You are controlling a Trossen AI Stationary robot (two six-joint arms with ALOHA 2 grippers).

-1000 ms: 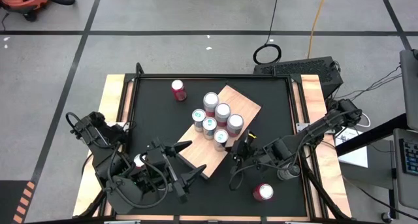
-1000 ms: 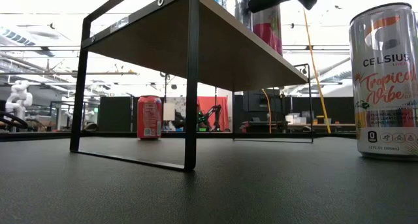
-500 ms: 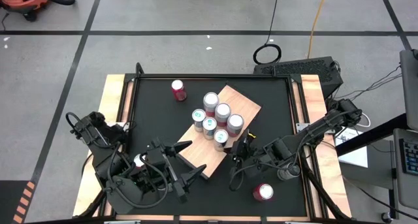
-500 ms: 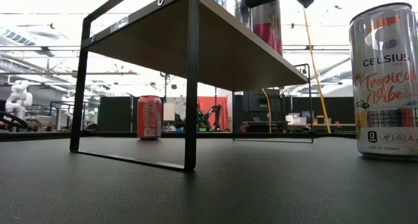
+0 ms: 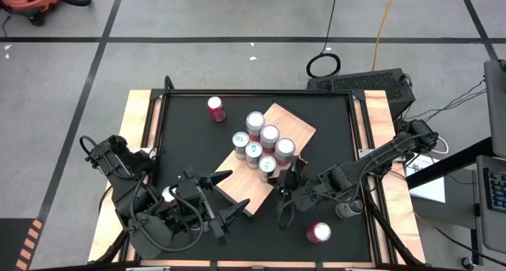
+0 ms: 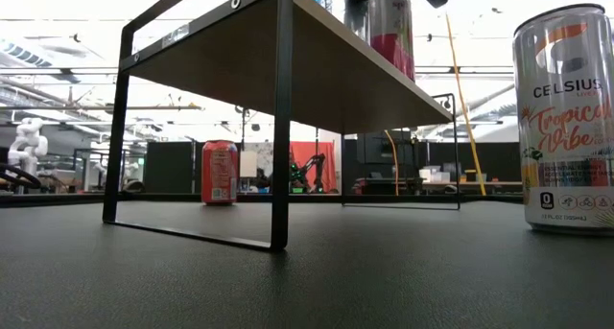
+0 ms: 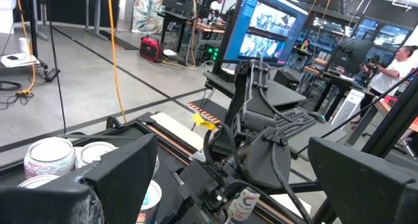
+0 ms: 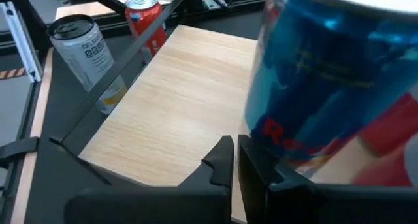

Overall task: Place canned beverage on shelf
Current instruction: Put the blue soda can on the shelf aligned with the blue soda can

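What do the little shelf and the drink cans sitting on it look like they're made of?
The shelf has what looks like a pale wooden or wood-look top with a matt finish, since grain lines run along it. Its frame seems to be thin black-painted metal bar. The cans look like thin aluminium, with bright silvery tops and glossy printed sides.

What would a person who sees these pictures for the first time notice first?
The eye goes first to the cluster of cans standing together on the tan wooden shelf, which sits at an angle in the middle of the black table. The right gripper is at the shelf's edge beside the nearest can, its fingers almost together. A red can stands alone at the table's far side, and the left gripper waits, open, near the front.
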